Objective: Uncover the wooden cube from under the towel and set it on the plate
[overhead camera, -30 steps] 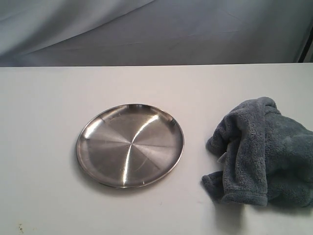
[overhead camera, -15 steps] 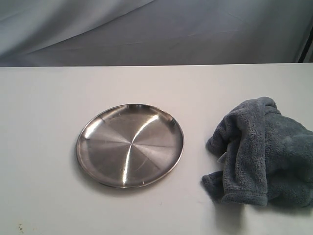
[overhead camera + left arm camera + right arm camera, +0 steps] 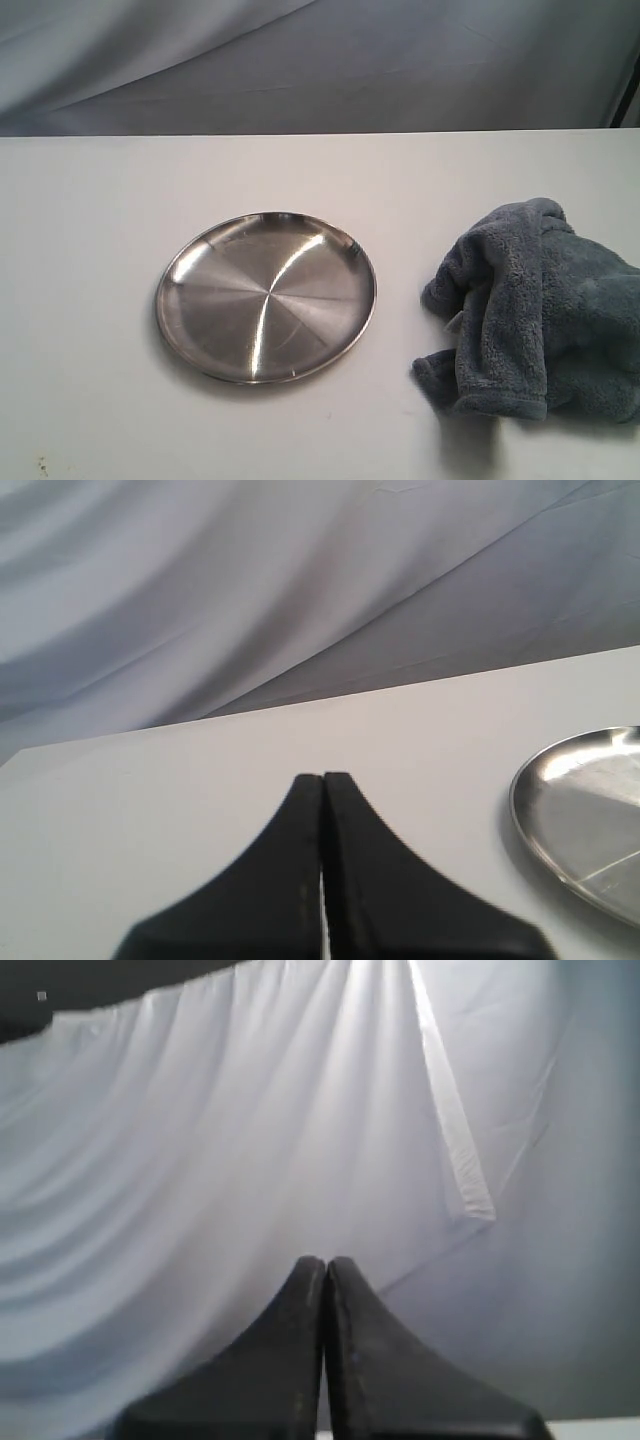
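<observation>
The round silver plate (image 3: 266, 296) lies on the white table left of centre, and part of its rim (image 3: 585, 820) shows in the left wrist view. The grey-blue towel (image 3: 540, 310) sits bunched in a heap at the right edge of the exterior view. The wooden cube is hidden; no part of it shows. My left gripper (image 3: 323, 780) is shut with nothing in it, low over the table to the side of the plate. My right gripper (image 3: 326, 1262) is shut and empty, facing the backdrop cloth. Neither gripper appears in the exterior view.
A pale draped cloth (image 3: 320, 60) hangs behind the table's far edge (image 3: 320, 133). A dark vertical strip (image 3: 625, 95) stands at the far right. The bare white tabletop (image 3: 90, 250) spreads to the left of the plate.
</observation>
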You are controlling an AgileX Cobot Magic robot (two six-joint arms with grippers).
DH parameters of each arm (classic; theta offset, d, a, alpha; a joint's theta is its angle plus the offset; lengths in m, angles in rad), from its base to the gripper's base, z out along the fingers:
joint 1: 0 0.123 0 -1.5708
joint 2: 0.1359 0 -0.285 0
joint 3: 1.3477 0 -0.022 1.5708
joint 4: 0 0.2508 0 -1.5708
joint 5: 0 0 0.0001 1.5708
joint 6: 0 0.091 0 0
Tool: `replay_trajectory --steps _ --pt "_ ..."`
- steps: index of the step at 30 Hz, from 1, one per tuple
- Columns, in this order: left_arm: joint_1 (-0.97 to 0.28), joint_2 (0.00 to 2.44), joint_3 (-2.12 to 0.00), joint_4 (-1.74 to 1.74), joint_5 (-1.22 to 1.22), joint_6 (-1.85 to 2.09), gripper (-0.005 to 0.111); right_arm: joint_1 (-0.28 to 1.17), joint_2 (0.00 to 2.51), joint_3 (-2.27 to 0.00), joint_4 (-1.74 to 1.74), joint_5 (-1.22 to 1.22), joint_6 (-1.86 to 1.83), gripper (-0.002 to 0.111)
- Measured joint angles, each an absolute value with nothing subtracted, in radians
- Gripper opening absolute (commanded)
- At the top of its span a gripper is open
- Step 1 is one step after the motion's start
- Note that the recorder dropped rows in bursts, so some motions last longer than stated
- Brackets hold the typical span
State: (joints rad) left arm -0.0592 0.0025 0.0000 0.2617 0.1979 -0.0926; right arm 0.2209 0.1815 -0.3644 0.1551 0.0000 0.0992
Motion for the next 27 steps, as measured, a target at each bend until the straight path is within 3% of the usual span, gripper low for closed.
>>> replay_trajectory --steps 14,27 --pt "-0.059 0.003 0.0 0.262 0.198 -0.093 0.0 0.334 1.055 -0.818 0.12 0.378 -0.104 0.0" --pt "-0.059 0.003 0.0 0.262 0.198 -0.093 0.0 0.338 1.454 -1.118 -0.029 0.619 -0.143 0.0"
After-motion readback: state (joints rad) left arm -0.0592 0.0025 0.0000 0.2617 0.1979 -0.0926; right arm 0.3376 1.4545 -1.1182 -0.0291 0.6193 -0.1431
